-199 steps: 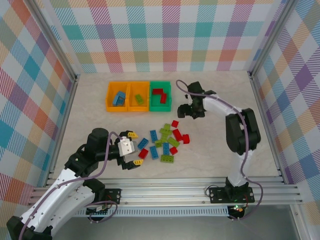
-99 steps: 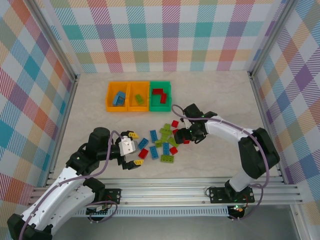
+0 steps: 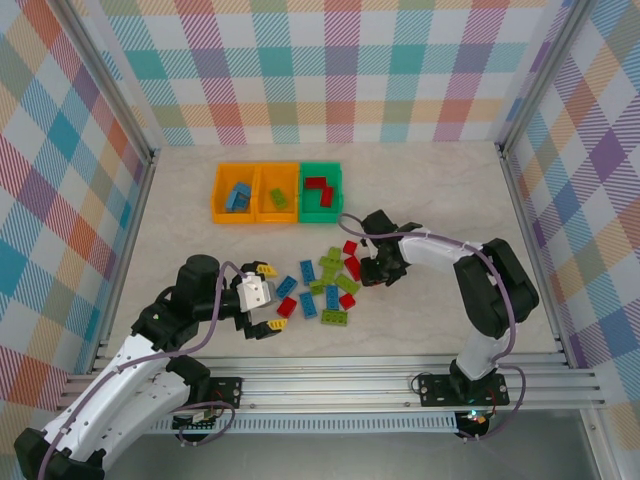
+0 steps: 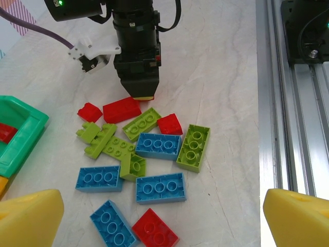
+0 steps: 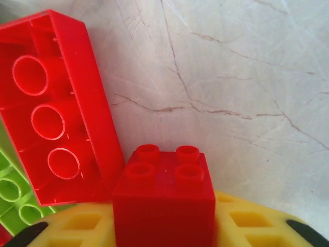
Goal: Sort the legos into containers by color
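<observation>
My right gripper (image 3: 373,270) is down on the tabletop (image 3: 430,190), at the right side of the loose legos (image 3: 322,285) near its middle. The fingers are closed on a small red brick (image 5: 163,200) beside a long red brick (image 5: 56,108). My left gripper (image 3: 265,298) hangs wide open and empty, left of them. The containers (image 3: 278,218) sit toward the far edge.

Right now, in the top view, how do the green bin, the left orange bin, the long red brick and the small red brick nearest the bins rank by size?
1. green bin and left orange bin: alike, not ranked.
2. long red brick.
3. small red brick.
</observation>
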You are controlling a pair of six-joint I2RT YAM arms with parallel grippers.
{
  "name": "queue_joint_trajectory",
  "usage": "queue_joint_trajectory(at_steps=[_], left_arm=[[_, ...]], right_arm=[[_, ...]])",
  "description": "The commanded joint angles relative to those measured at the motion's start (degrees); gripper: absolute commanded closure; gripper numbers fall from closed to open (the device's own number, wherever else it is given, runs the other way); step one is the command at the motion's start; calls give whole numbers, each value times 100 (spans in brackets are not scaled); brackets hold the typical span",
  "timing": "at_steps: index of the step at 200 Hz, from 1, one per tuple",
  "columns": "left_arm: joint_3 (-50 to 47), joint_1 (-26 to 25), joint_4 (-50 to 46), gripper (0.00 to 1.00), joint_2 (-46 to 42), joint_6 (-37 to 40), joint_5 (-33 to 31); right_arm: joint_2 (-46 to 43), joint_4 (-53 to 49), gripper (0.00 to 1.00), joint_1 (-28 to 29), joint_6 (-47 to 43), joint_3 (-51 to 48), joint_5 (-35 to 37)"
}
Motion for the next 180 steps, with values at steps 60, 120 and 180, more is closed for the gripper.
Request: queue_joint_trajectory(at_steps=[60,120,180], left_arm=[[-224,1,793,0,-281,-340,205],[-344,1,788,0,-554,-438,-324],[-394,1,895,0,-496,-576,-369]], right_arm=[[-1182,1150,74,31,1208,813,-1331],[686,1712,74,-72,909,2720,-182],[2091,1182,62,-278,570,4360,-87]])
